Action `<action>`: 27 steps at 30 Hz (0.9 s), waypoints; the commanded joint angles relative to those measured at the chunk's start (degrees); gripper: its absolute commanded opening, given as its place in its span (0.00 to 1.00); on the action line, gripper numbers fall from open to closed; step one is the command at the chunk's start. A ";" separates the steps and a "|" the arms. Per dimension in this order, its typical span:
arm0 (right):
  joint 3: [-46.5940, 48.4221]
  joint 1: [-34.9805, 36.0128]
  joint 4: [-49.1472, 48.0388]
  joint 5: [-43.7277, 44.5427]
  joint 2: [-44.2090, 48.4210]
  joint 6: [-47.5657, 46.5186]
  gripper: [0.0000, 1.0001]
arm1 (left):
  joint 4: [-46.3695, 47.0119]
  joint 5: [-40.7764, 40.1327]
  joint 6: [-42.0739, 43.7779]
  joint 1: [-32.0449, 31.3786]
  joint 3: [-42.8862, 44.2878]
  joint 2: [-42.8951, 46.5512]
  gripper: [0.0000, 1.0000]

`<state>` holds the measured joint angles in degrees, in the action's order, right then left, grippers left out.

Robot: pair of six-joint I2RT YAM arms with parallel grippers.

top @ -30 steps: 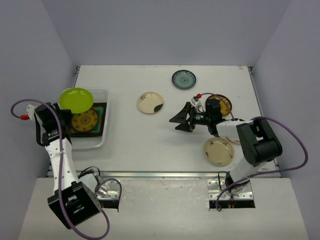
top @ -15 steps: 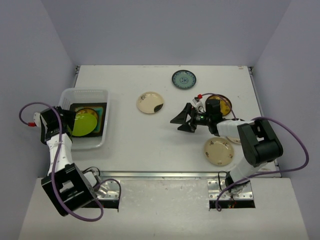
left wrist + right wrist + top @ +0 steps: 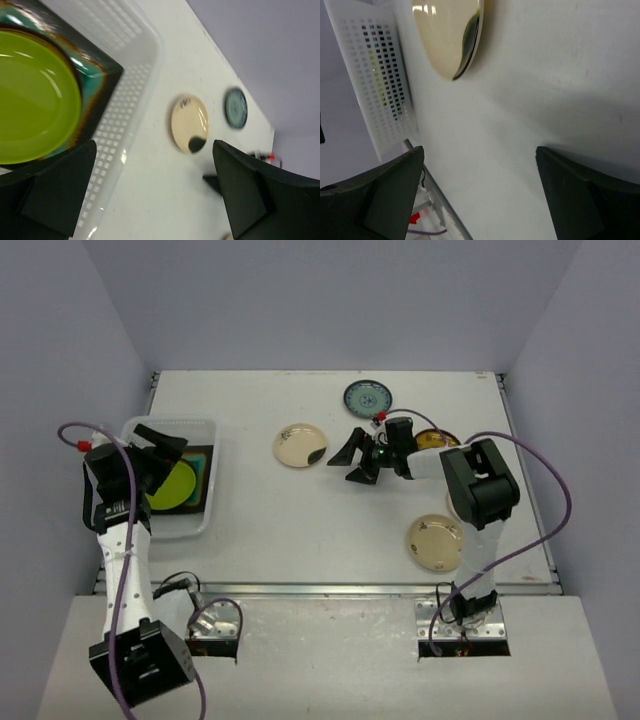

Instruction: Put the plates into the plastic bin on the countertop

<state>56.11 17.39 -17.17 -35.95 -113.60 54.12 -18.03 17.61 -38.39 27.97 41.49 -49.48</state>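
Note:
The plastic bin [image 3: 205,427] stands at the left of the countertop [image 3: 300,525]. In it a lime green plate [image 3: 175,487] lies on a round brown-yellow plate, on a teal square plate [image 3: 203,462]. My left gripper [image 3: 160,443] hangs open over the bin's far part, holding nothing. The left wrist view shows the lime plate [image 3: 35,100], the teal plate [image 3: 95,75] and the bin wall [image 3: 132,95]. My right gripper [image 3: 352,462] is open and empty, low over the countertop just right of a cream plate with a dark spot [image 3: 299,444]. That plate [image 3: 445,35] lies ahead of the right gripper [image 3: 480,195].
A blue patterned plate [image 3: 368,398] lies at the back. A brown-yellow plate [image 3: 445,445] is partly hidden behind the right arm. Another cream plate [image 3: 437,542] sits near the front right. A metal rail [image 3: 330,589] runs along the near edge.
The left gripper opened and let the lime green plate down into the bin, onto the round brown-yellow plate on the square plate. The right gripper moved left and back, toward the spotted cream plate.

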 commanded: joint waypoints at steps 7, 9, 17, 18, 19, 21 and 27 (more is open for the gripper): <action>21.31 2.33 4.99 11.15 -17.96 4.65 0.62 | -4.47 8.87 15.98 -18.48 -0.83 7.62 1.00; 24.97 3.03 7.44 12.96 -21.60 4.85 0.55 | -4.54 8.45 16.53 -20.23 -1.04 8.70 1.00; 24.24 4.36 4.40 11.83 -23.55 6.37 0.03 | -2.93 9.01 16.51 -20.87 -2.71 7.36 1.00; 22.03 4.37 3.16 12.06 -21.80 6.38 0.00 | -2.82 9.31 16.51 -20.97 -2.73 7.19 1.00; 19.58 4.33 2.01 12.15 -19.47 6.26 0.00 | -2.70 9.72 16.51 -21.08 -2.71 6.94 1.00; 15.80 4.40 1.00 14.15 -13.19 5.04 0.00 | -2.62 10.58 16.56 -21.61 -2.55 6.33 1.00; 8.17 6.77 14.74 15.10 9.63 -11.67 0.00 | -1.17 15.13 15.67 -28.42 0.51 -0.12 1.00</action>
<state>63.59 22.22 -11.00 -21.96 -117.48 55.60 -22.38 28.82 -22.80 4.66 38.76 -46.22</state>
